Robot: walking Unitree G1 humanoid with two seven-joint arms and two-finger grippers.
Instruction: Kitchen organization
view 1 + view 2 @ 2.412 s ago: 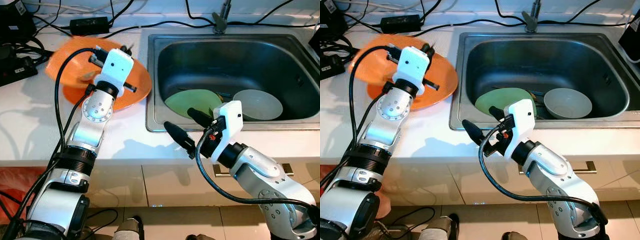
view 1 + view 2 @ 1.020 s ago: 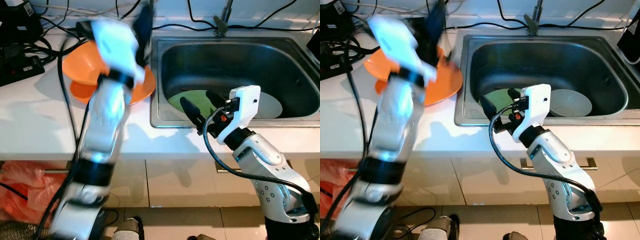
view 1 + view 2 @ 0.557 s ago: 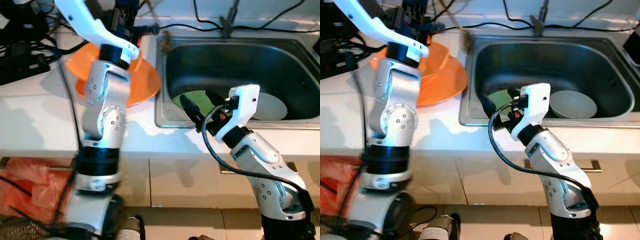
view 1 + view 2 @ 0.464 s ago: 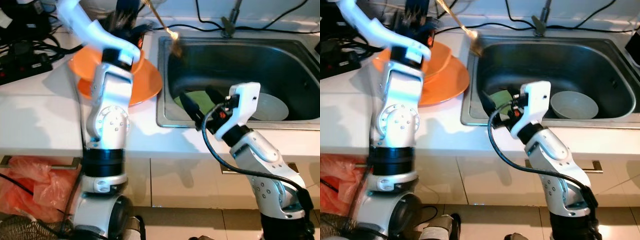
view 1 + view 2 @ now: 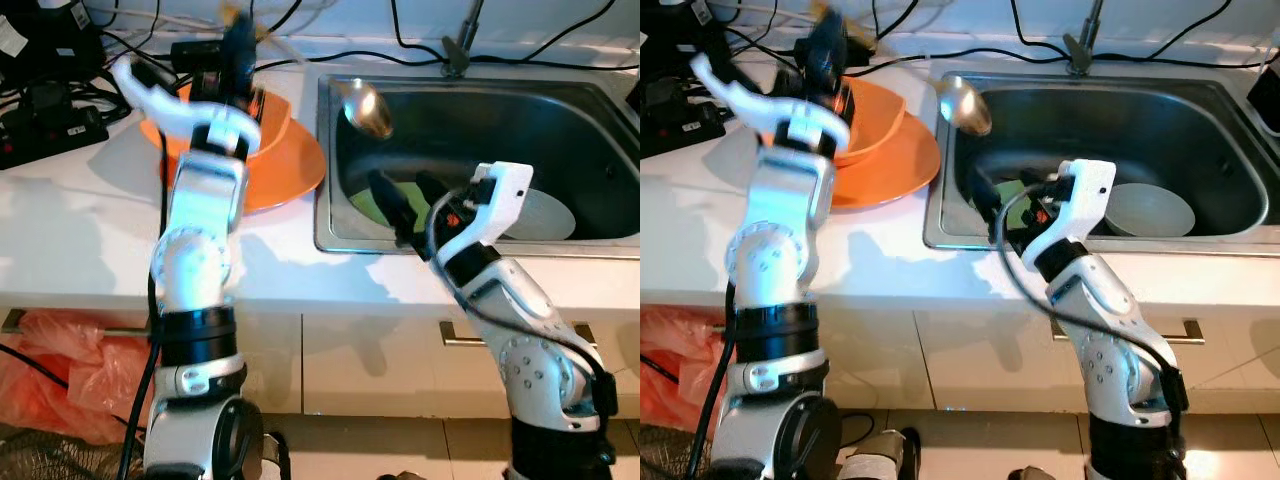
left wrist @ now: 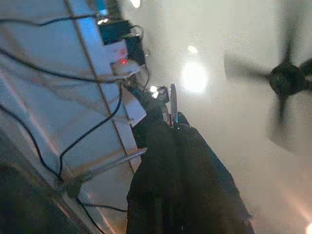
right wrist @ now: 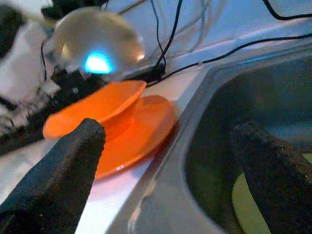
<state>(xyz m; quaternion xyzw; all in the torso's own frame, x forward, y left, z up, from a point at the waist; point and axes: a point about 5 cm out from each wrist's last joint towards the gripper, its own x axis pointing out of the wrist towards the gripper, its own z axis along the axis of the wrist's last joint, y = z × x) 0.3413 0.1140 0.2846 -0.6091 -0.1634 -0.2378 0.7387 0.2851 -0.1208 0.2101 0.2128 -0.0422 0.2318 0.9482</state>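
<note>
One metal ladle (image 5: 366,107), lifted out of the orange bowl (image 5: 262,110) a moment earlier, hung over the sink (image 5: 560,110) at 10 o'clock, pinched in the left gripper (image 5: 238,45). Right gripper (image 5: 409,203) waited spread wide near the green plate (image 5: 372,205).
</note>
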